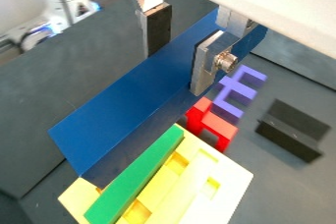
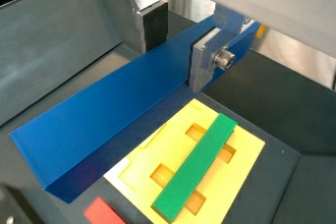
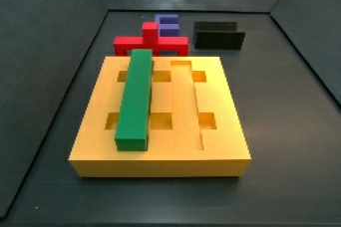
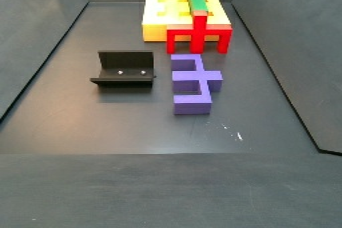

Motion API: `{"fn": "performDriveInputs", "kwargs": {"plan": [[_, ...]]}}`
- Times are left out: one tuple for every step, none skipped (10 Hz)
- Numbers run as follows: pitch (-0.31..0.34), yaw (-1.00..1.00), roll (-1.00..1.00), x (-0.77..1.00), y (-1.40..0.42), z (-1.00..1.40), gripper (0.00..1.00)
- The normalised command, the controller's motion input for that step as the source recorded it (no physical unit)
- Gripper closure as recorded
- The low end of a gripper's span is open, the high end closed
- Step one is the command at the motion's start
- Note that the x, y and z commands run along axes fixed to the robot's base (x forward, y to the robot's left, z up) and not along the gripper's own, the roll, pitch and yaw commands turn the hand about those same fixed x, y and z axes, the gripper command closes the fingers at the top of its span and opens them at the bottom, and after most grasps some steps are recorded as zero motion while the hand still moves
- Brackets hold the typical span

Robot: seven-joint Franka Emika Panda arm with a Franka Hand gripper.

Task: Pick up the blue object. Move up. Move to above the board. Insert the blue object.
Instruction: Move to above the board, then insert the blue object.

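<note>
In both wrist views my gripper (image 1: 184, 51) (image 2: 182, 39) is shut on the blue object (image 1: 132, 110) (image 2: 112, 120), a long royal-blue bar. One dark pad (image 2: 152, 29) presses its far face and one silver finger (image 1: 210, 66) its near face. The bar hangs in the air, high over the floor. Below it lies the board (image 1: 217, 184) (image 2: 157, 149), a yellow slab with grooves and square cut-outs. A green bar (image 2: 197, 169) (image 3: 136, 97) sits in one of its grooves. Neither side view shows the gripper or the blue object; the board (image 3: 200, 141) (image 4: 163, 12) shows in both.
A red piece (image 3: 147, 44) (image 4: 201, 38) stands against the board's end, with a purple piece (image 3: 168, 22) (image 4: 195, 84) beyond it. The dark fixture (image 3: 217, 36) (image 4: 124, 69) stands on the floor beside the purple piece. Grey walls enclose the floor.
</note>
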Motion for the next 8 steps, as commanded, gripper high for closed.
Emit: {"fn": "performDriveInputs", "kwargs": {"plan": [[0.144, 0.22, 0.14, 0.08, -0.05, 0.03, 1.00], [-0.106, 0.00, -0.09, 0.00, -0.04, -0.56, 1.00], [-0.126, 0.00, -0.14, 0.00, -0.10, -0.74, 1.00], [-0.116, 0.03, -0.12, 0.01, -0.19, -0.78, 1.00], [-0.113, 0.07, -0.09, 0.06, -0.21, -0.83, 1.00], [-0.113, 0.10, -0.06, 0.07, -0.21, -0.88, 1.00], [-0.116, 0.18, -0.03, 0.09, -0.18, -0.93, 1.00], [-0.090, 0.21, -0.03, 0.15, -0.08, -0.95, 1.00]]}}
